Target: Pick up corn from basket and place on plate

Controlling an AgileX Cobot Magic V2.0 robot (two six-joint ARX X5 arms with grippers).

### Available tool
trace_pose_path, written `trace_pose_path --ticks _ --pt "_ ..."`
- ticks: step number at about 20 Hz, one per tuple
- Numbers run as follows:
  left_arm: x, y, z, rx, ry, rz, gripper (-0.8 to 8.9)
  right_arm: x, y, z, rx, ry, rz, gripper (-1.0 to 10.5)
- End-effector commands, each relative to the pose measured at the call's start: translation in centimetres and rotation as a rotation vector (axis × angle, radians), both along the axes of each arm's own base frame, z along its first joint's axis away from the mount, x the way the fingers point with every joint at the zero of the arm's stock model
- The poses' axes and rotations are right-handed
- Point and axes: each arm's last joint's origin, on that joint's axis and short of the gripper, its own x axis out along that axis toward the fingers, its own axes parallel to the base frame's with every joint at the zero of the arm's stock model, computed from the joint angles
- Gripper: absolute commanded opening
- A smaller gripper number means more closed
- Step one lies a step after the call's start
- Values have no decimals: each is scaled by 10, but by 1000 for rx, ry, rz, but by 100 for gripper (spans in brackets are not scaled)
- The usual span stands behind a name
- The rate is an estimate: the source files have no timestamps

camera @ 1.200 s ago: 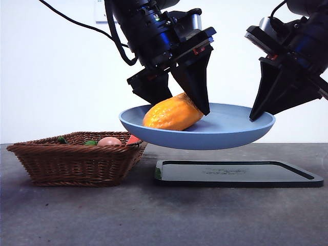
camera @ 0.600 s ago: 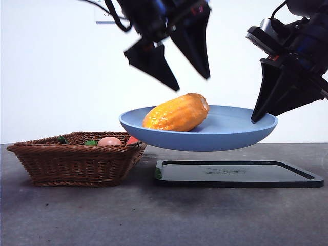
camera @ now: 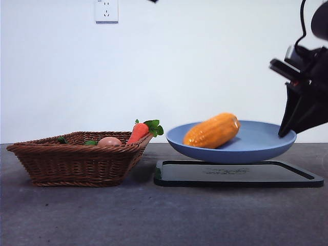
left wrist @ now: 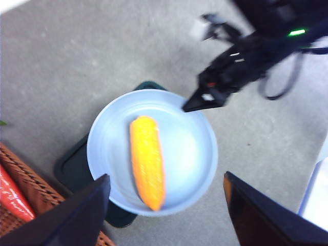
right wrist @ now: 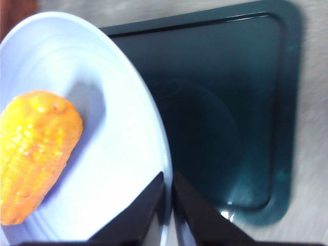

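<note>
Front view shows the right gripper (camera: 285,134) pinching the plate (camera: 266,146) rim at 3 o'clock; left gripper (left wrist: 166,197) apart overhead; tilting could roll the corn (camera: 211,130) off.

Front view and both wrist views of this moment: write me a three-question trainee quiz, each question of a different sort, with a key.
1. True or false: the corn lies in the basket.
2. Multiple choice: what does the right tool grip? A) the carrot B) the rim of the plate C) the black tray
3. Fill in: in its own wrist view, the left tool hangs above the plate with its jaws ____ and nothing between them.

Key
1. False: it lies on the light-blue plate.
2. B: the jaws pinch the plate's rim, holding it just above the tray.
3. Open.
</note>
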Motion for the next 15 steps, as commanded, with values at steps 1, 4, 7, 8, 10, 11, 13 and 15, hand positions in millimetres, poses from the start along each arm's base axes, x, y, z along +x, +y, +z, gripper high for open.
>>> trace_pose_path --ticks 1,4,7,8,10,11,13,15 --pt "-8 5 14 -30 -32 -2 363 23 -1 -3 14 -3 -10 2" --pt "-15 12 20 -34 -36 -2 363 48 -1 -10 27 16 -5 2" --pt "-17 14 20 -27 -27 -2 363 63 0 -19 25 41 -3 2" --pt "-17 14 20 -23 -23 -2 363 66 0 -23 25 49 -3 2" --pt "-17 15 19 -19 -19 -2 363 68 0 -31 17 67 -3 2" --pt "-17 15 19 -20 -18 -1 363 69 0 -35 16 74 -1 2" --pt "-17 15 19 -23 -15 2 363 71 1 -40 16 84 0 1" --pt "-17 15 19 -25 -9 6 363 71 1 -44 15 97 1 2"
